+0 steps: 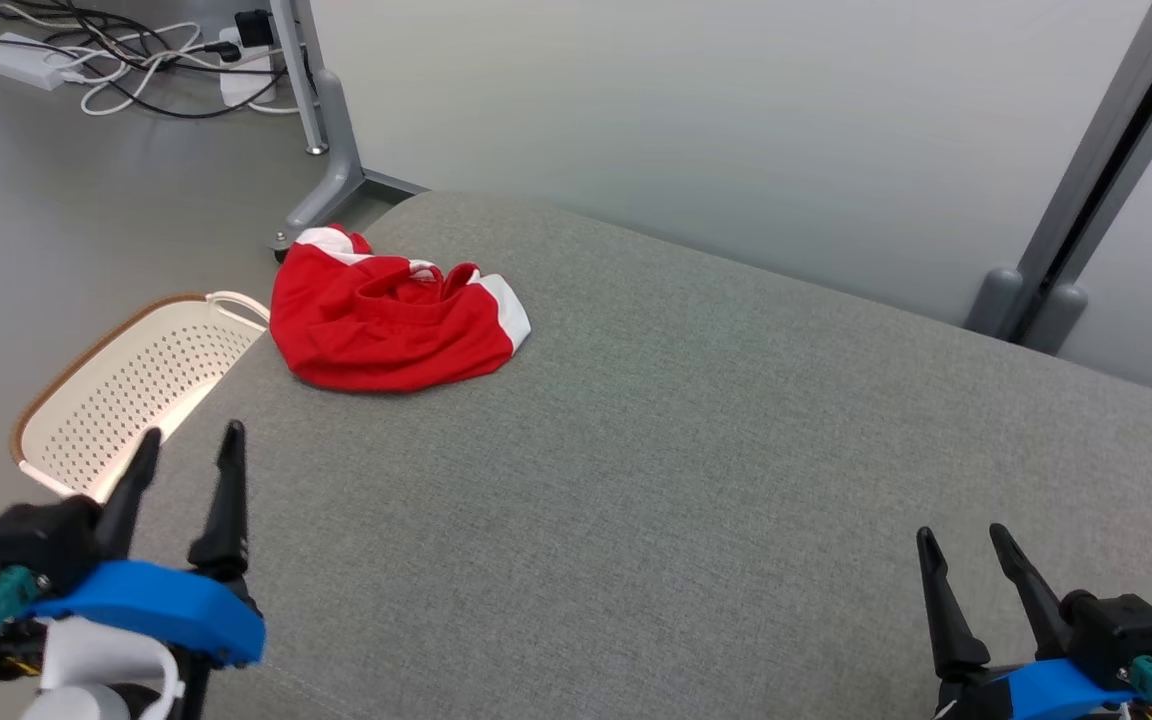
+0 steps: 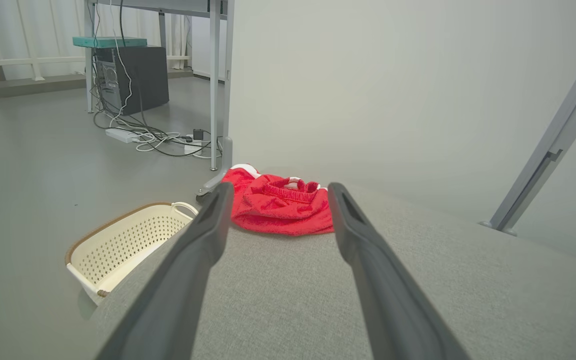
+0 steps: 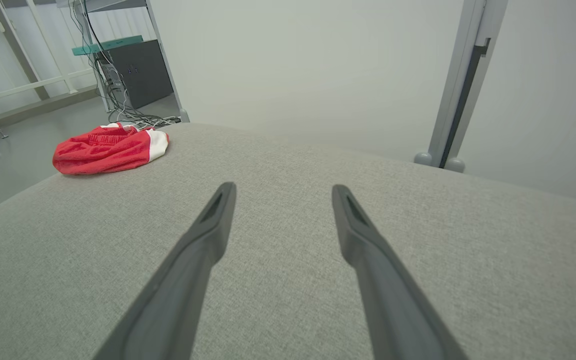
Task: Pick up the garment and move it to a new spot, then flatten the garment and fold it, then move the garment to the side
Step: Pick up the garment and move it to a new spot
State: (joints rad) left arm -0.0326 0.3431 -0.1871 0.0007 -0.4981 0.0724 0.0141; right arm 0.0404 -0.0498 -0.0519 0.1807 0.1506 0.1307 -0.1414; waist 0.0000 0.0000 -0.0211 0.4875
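Closest to the camera are the two claws, and both are spread wide with nothing in them. The left claw (image 1: 192, 432) hangs at the left edge of the grey padded surface (image 1: 686, 450), and the right claw (image 1: 960, 533) is way over on the other side.

The garment (image 1: 391, 325) is a crumpled red thing with white trim, maybe shorts, hard to tell bunched up like that. It sits at the far left corner of the surface, just beside the edge above the cream basket (image 1: 151, 375) on the floor.

What matters here is that it lies straight ahead of the left claw, a touch to the right, and the left wrist view frames it right between the fingers. Its long side runs roughly crosswise to that reach. The right claw is well apart from it, so I'd say the left arm gets this one.
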